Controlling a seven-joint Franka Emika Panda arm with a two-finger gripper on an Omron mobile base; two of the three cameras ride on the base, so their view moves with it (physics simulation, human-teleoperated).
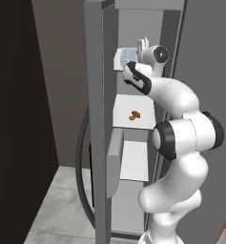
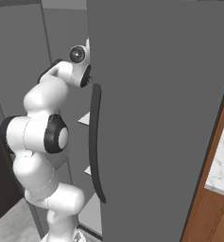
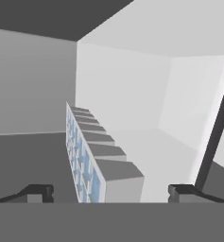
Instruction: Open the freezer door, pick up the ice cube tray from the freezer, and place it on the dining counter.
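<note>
Here, spread-fingered gripper straddling ridged pale-blue ice cube tray, smooth white freezer shelf.

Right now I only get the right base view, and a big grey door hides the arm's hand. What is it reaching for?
Observer: In the left base view, the gripper is at the top shelf of the freezer, right by the ice cube tray.
Operator: Has it grabbed the tray?
Observer: No. The hand view shows the jaws wide open, one fingertip on either side of the tray and clear of it.
Operator: Is anything else in there?
Observer: A small brown food item lies on the next shelf down.
</note>
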